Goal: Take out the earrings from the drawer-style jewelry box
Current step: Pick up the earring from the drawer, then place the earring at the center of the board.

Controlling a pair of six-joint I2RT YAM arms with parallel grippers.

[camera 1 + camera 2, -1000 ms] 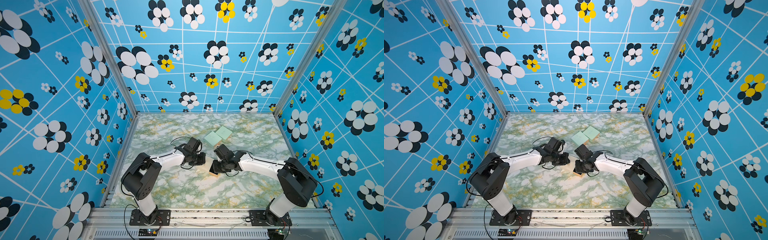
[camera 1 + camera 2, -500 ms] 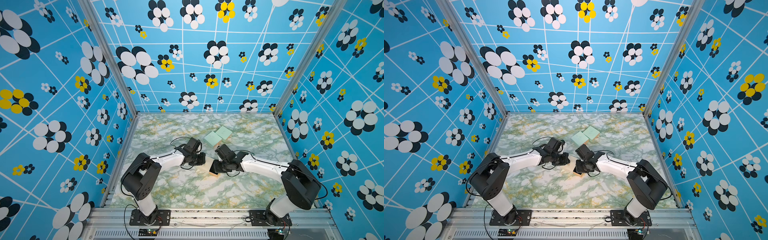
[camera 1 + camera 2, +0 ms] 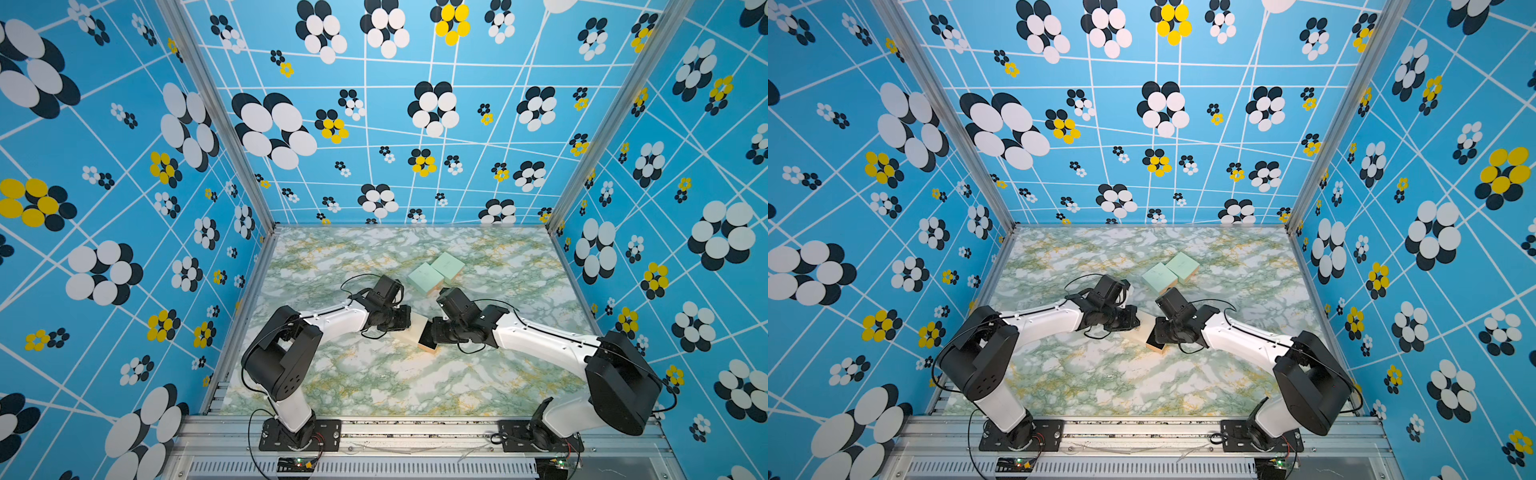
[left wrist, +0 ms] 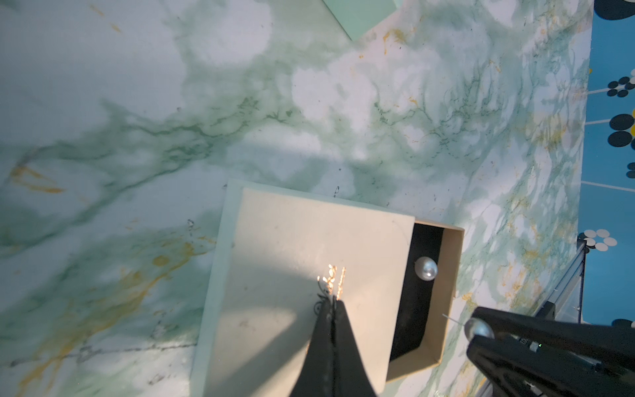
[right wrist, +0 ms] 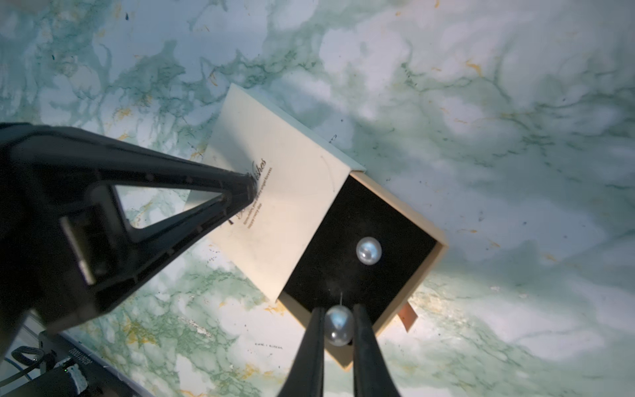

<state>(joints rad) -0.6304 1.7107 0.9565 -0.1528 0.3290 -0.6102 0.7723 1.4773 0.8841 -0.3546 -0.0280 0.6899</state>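
Observation:
The jewelry box (image 5: 275,192) is a cream sleeve with its black-lined drawer (image 5: 395,220) slid partly out. It lies mid-table in both top views (image 3: 417,328) (image 3: 1140,330). One pearl-like earring (image 5: 368,251) (image 4: 426,268) rests on the drawer's lining. My right gripper (image 5: 339,311) (image 4: 476,328) is shut on a second earring (image 5: 338,326), held just above the drawer's near corner with its thin post pointing away. My left gripper (image 4: 331,302) (image 5: 252,185) is shut, its tip on the sleeve's top by the gold lettering.
Two mint-green square boxes (image 3: 426,277) (image 3: 448,266) sit side by side just behind the arms, also seen as the same boxes (image 3: 1159,277) (image 3: 1182,266). A brown pull tab (image 5: 407,314) sticks out of the drawer's front. Patterned blue walls close in the marbled table (image 3: 374,374).
The right arm's elbow has shifted slightly toward the front right. The box and the left arm have stayed put.

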